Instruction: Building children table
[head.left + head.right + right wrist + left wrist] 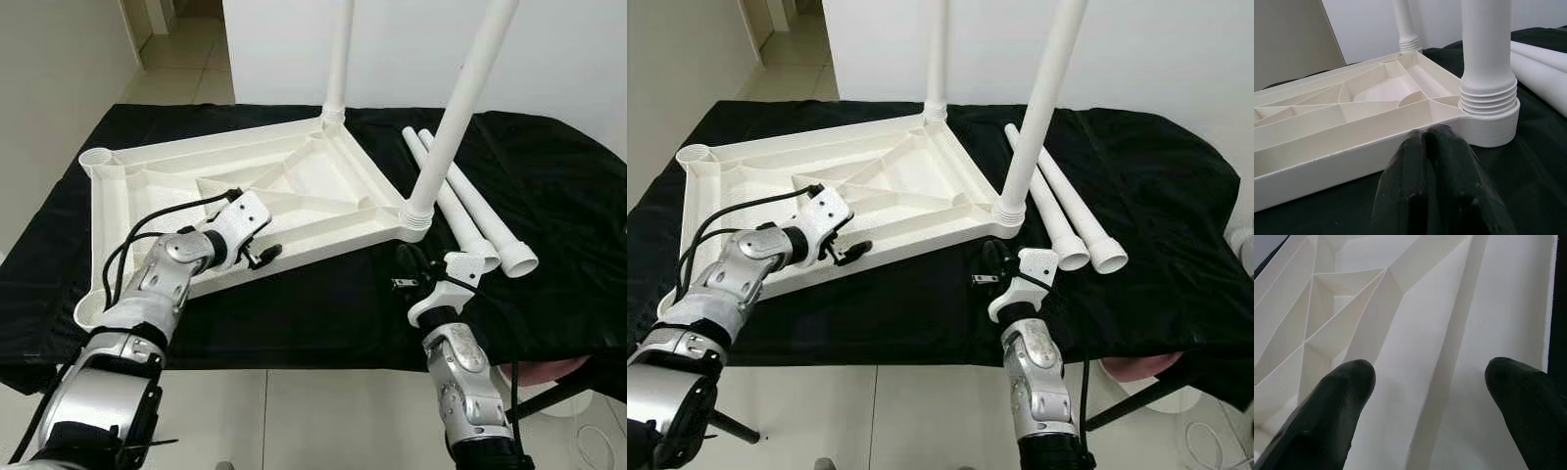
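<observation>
A white plastic table top [294,186] lies upside down on the black cloth [549,166], ribs facing up. Two white legs stand upright in its right-hand corners, one at the far corner [338,59] and one at the near corner [460,108]. Two loose legs [470,211] lie side by side on the cloth to the right. My left gripper [263,253] is open over the top's near rim, its fingers [1342,396] spread above the ribs [1400,308]. My right gripper [409,262] is shut and empty, low on the cloth just in front of the near leg's threaded socket [1488,117].
The left corner sockets, far [96,157] and near [88,311], hold no legs. The cloth's front edge [313,357] hangs above the tiled floor [294,411] close to my arms. A white wall [568,49] stands behind, and a pinkish object [558,370] sits low right.
</observation>
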`<state>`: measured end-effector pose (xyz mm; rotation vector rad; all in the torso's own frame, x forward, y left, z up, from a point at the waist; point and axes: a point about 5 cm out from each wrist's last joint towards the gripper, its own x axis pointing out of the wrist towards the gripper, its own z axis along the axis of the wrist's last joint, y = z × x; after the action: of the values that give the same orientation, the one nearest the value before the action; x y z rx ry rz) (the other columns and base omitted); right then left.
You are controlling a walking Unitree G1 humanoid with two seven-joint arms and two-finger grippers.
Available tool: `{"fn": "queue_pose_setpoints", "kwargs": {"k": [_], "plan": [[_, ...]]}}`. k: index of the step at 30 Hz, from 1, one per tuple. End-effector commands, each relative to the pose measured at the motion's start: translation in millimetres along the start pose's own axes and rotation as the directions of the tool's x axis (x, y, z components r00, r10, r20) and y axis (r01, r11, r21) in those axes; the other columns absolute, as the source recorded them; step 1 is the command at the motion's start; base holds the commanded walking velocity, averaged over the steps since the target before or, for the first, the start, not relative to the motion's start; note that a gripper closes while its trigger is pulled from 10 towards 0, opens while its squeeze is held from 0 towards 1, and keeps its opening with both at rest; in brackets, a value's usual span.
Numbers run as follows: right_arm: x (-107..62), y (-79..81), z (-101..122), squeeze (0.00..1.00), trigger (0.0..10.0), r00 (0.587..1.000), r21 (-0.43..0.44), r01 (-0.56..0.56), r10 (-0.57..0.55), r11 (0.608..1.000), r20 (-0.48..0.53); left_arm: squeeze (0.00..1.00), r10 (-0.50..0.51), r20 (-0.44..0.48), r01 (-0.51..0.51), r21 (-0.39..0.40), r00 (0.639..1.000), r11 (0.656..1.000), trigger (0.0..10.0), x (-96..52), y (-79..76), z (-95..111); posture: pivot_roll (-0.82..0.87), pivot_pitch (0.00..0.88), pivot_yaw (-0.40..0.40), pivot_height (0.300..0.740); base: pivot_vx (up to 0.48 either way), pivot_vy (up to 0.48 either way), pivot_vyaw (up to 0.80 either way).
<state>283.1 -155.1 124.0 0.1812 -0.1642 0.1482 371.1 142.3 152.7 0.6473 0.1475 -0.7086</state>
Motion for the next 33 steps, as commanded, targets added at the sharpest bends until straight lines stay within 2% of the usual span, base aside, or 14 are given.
{"fn": "queue_pose_setpoints", "kwargs": {"k": [1,7,10,12,13,16,17,19,20,22,23,24,29,33], "plan": [[-1.2,-0.2,-2.0,0.00,10.0,1.000,-0.004,-0.002,0.002,1.000,-0.012,0.00,0.248,-0.049,-0.246,0.037,0.967,0.968,10.0,-5.8,11.0,-12.6,-0.10,0.000,0.006,0.740,0.000,0.000,0.00],[-1.5,1.0,-2.7,0.00,10.0,1.000,-0.002,-0.007,0.007,1.000,-0.014,0.00,0.250,-0.065,-0.243,0.100,0.966,0.965,10.0,-10.0,12.7,-16.1,-0.10,0.000,0.005,0.740,0.000,0.000,0.00],[-1.6,1.5,-2.7,0.00,10.0,1.000,-0.002,-0.009,0.009,1.000,-0.015,0.00,0.218,-0.065,-0.209,0.126,0.974,0.970,10.0,-9.1,6.9,-16.6,-0.10,0.000,0.006,0.740,0.000,0.000,0.00],[-2.1,1.3,-2.6,0.00,10.0,1.000,-0.003,-0.009,0.009,1.000,-0.015,0.00,0.146,-0.049,-0.137,0.146,0.988,0.980,10.0,-6.7,-5.7,-14.3,-0.10,0.000,0.005,0.740,0.000,0.000,0.00],[-2.1,1.3,-2.6,0.00,10.0,1.000,-0.003,-0.009,0.009,1.000,-0.015,0.00,0.146,-0.049,-0.137,0.146,0.988,0.980,10.0,-6.7,-5.7,-14.3,-0.10,0.000,0.005,0.740,0.000,0.000,0.00],[-2.2,1.0,-2.6,0.00,10.0,1.000,-0.004,-0.007,0.007,1.000,-0.016,0.00,0.013,-0.011,-0.011,0.145,1.000,0.989,10.0,-3.2,-27.6,-7.5,-0.10,0.000,0.007,0.740,0.000,0.000,0.00],[-2.2,1.0,-2.6,0.00,10.0,1.000,-0.004,-0.007,0.007,1.000,-0.016,0.00,0.013,-0.011,-0.011,0.145,1.000,0.989,10.0,-3.2,-27.6,-7.5,-0.10,0.000,0.007,0.740,0.000,0.000,0.00],[-2.0,0.6,-2.2,0.00,10.0,1.000,-0.003,-0.005,0.005,1.000,-0.014,0.00,-0.072,0.033,0.068,0.124,0.997,0.990,10.0,-1.4,-44.5,-0.9,-0.10,0.000,0.007,0.740,0.000,0.000,0.00],[-2.0,0.6,-2.2,0.00,10.0,1.000,-0.003,-0.005,0.005,1.000,-0.014,0.00,-0.072,0.033,0.068,0.124,0.997,0.990,10.0,-1.4,-44.5,-0.9,-0.10,0.000,0.007,0.740,0.000,0.000,0.00],[-1.6,-0.1,-1.9,0.00,10.0,1.000,-0.003,0.000,0.000,1.000,-0.014,0.00,-0.141,0.067,0.133,0.119,0.988,0.984,10.0,0.2,-59.6,5.8,-0.10,0.000,0.010,0.740,0.000,0.000,0.00],[-1.6,-0.1,-1.9,0.00,10.0,1.000,-0.003,0.000,0.000,1.000,-0.014,0.00,-0.141,0.067,0.133,0.119,0.988,0.984,10.0,0.2,-59.6,5.8,-0.10,0.000,0.010,0.740,0.000,0.000,0.00],[-1.7,-0.3,-1.6,0.00,10.0,1.000,-0.002,0.004,-0.004,1.000,-0.012,0.00,-0.194,0.091,0.183,0.116,0.977,0.976,10.0,1.7,-73.3,11.6,-0.10,0.000,0.011,0.740,0.000,0.000,0.00],[-1.9,-0.3,-1.8,0.00,10.0,1.000,-0.002,0.010,-0.010,1.000,-0.012,0.00,-0.219,0.119,0.206,0.116,0.968,0.972,10.0,5.5,-87.8,19.5,-0.11,0.000,0.015,0.740,0.000,0.000,0.00],[-2.2,-0.1,-2.1,0.00,10.0,1.000,0.000,0.012,-0.012,1.000,-0.011,0.00,-0.199,0.142,0.191,0.064,0.970,0.979,10.0,9.9,-93.8,27.2,-0.11,0.000,0.017,0.740,0.000,0.000,0.00]]}}
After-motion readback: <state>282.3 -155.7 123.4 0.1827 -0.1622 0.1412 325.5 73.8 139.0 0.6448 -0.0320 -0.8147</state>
